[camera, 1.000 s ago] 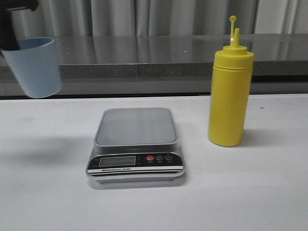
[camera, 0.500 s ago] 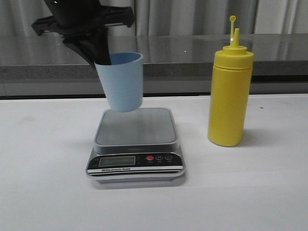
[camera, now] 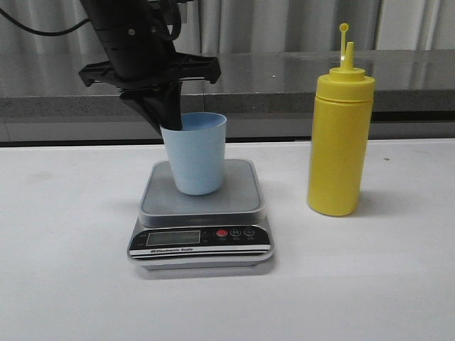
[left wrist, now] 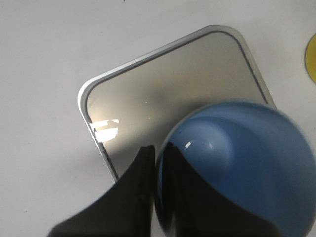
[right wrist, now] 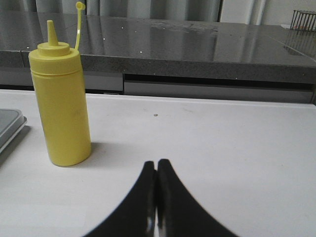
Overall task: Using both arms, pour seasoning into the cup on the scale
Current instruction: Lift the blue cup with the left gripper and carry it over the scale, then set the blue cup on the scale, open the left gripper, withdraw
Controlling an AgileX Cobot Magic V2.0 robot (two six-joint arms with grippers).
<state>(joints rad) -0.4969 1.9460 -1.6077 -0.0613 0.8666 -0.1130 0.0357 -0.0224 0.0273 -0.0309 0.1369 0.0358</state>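
- Cup [camera: 197, 155]: upright at frame centre, on or just above the platform of the scale [camera: 201, 213]; contact cannot be told
- Left fingers [camera: 170, 122]: reach down from the upper left and pinch the cup's left rim, one inside, one outside
- Left wrist view: fingers [left wrist: 148, 163] straddle the blue rim [left wrist: 163, 148] over the grey platform [left wrist: 173, 89]
- Bottle [camera: 339, 135]: upright on the table [camera: 370, 284] at right, well apart from the scale, its cap open
- Right fingers [right wrist: 156, 170]: pressed together, hold nothing, near the bottle [right wrist: 60, 101]

a white table [camera: 64, 284] carries the scale [camera: 200, 241] and, beside it, the seasoning [camera: 339, 135].
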